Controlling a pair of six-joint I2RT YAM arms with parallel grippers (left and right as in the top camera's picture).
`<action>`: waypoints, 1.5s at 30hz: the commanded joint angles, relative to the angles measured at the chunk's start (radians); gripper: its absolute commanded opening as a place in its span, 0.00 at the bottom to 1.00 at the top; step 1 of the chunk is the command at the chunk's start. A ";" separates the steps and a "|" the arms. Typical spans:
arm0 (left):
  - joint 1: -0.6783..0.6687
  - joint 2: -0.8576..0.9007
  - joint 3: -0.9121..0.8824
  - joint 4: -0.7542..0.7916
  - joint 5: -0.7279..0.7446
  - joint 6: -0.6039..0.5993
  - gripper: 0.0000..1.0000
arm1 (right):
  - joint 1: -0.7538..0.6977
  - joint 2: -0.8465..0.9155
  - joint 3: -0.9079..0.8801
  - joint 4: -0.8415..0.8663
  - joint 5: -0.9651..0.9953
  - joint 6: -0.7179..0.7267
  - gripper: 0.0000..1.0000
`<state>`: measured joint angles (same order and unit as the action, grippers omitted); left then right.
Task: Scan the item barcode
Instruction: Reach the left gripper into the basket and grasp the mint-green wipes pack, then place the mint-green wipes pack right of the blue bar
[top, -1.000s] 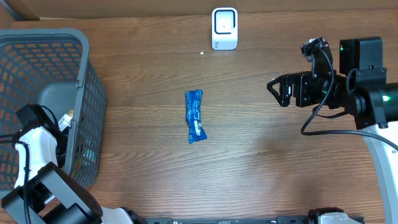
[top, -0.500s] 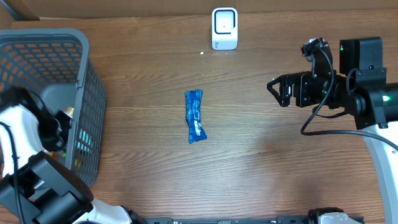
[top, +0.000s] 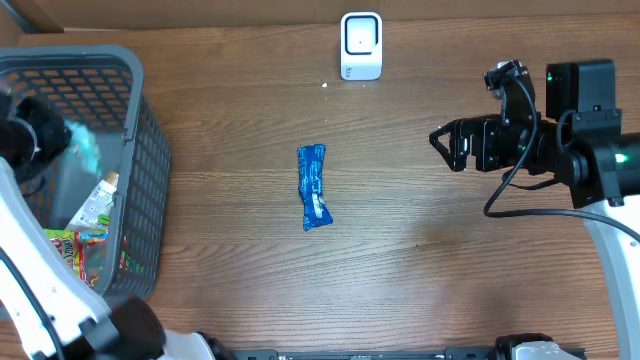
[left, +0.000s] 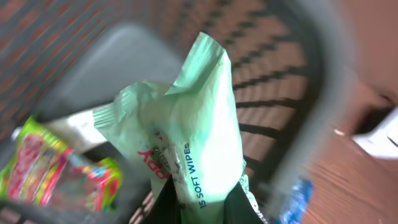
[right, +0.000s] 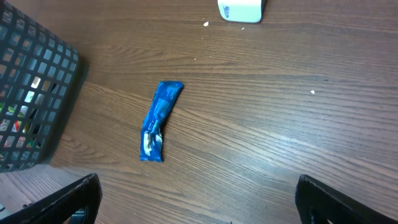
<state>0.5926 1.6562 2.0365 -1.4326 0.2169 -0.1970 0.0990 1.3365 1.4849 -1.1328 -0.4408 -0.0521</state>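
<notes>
The table (top: 420, 260) is carrying the grey mesh basket (top: 150, 170) at the robot's left edge. The left gripper (left: 202, 208) is hanging over the basket, its fingers clamped together on the lower end of the wipes pack (left: 193, 137). The pack's long axis is running straight out from the jaws. The scanner (top: 361, 45) is standing at the far edge, well apart from the pack, away to the right and farther back. The right gripper (top: 445, 145) is hovering nearer the scanner, spread wide and carrying nothing. A blue packet (top: 313, 186) is lying lengthwise mid-table, between basket and right arm. The pack is showing as pale green, soft and crumpled, with "15 SOFT WIPES" facing the wrist camera. Motion blur is smearing both views, so the barcode's position probably cannot be judged.
</notes>
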 joint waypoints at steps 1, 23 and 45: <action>-0.139 -0.116 0.053 0.021 0.100 0.151 0.04 | 0.004 0.001 0.012 0.011 -0.006 -0.004 1.00; -1.039 0.220 -0.290 0.291 0.077 -0.166 0.04 | 0.004 0.001 0.012 0.008 -0.005 -0.004 0.99; -0.944 0.288 0.151 0.006 -0.146 -0.139 0.63 | 0.004 0.001 0.012 -0.002 -0.005 -0.004 0.99</action>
<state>-0.4335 2.0480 1.9926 -1.3388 0.2020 -0.3569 0.0990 1.3373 1.4849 -1.1385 -0.4404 -0.0521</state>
